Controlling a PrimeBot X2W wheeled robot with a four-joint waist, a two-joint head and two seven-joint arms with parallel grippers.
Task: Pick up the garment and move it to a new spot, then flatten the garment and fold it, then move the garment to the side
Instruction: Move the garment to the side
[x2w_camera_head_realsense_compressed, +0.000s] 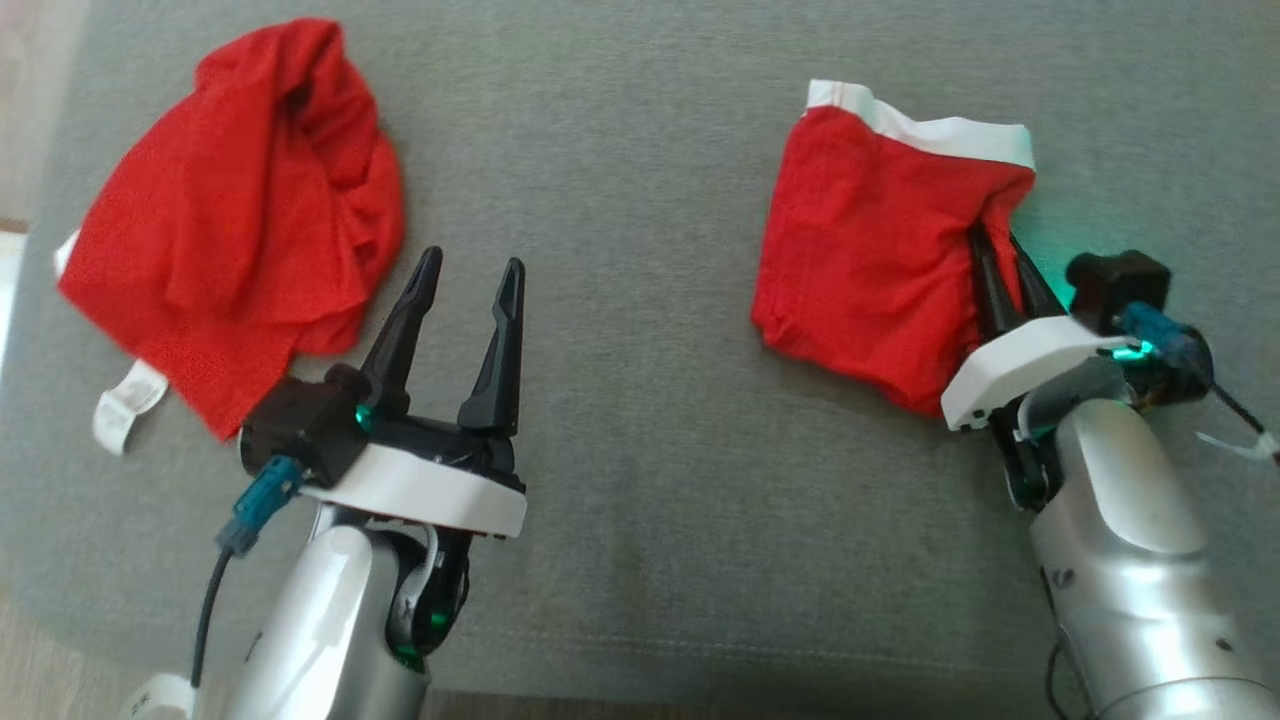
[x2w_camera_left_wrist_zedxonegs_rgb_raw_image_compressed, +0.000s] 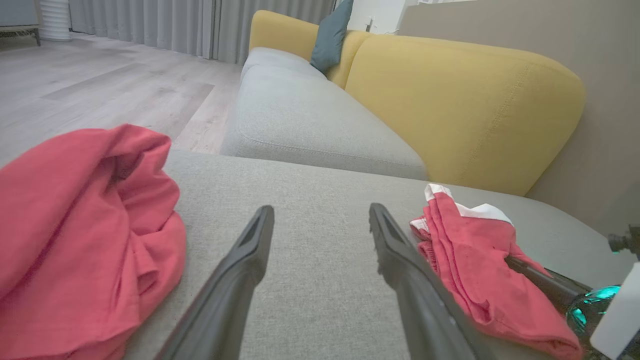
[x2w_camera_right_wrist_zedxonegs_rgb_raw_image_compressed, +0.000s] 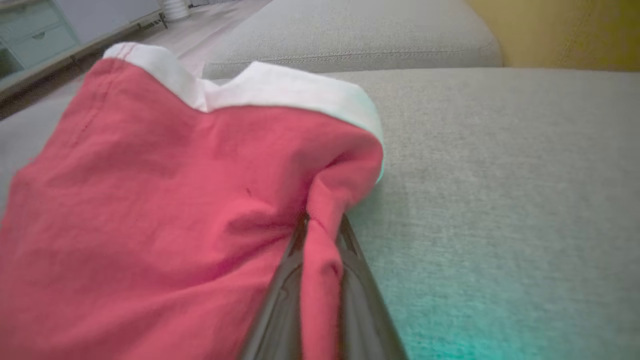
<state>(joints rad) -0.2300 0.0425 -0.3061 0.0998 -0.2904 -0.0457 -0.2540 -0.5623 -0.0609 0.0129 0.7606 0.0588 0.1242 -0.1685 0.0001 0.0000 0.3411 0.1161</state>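
— Where is the garment?

— The red shorts (x2w_camera_head_realsense_compressed: 870, 240) lie on the right side of the grey cushion (x2w_camera_head_realsense_compressed: 650, 350), with the white waistband (x2w_camera_head_realsense_compressed: 930, 125) along their far edge. The right pincer (x2w_camera_head_realsense_compressed: 997, 240) is clamped on a fold of red cloth at the shorts' right edge, and the fabric puckers up between its two dark fingers.

— And the other arm?

— The left pincer (x2w_camera_head_realsense_compressed: 474, 258) stands with its jaws wide apart over the near left part of the cushion, fingers pointing away. Just left of it and farther off, a second red garment (x2w_camera_head_realsense_compressed: 240, 200) sits in a crumpled heap.

— Any label or writing?

— A white tag (x2w_camera_head_realsense_compressed: 125, 400) sticks out from the heap's near left edge and lies flat on the cushion. Whatever is printed on it is too small to read.

— What lies beyond?

— In the left wrist view there is a sofa (x2w_camera_left_wrist_zedxonegs_rgb_raw_image_compressed: 460, 110) with a grey seat and yellow back, and a teal pillow (x2w_camera_left_wrist_zedxonegs_rgb_raw_image_compressed: 330, 35) leaning at its far end.
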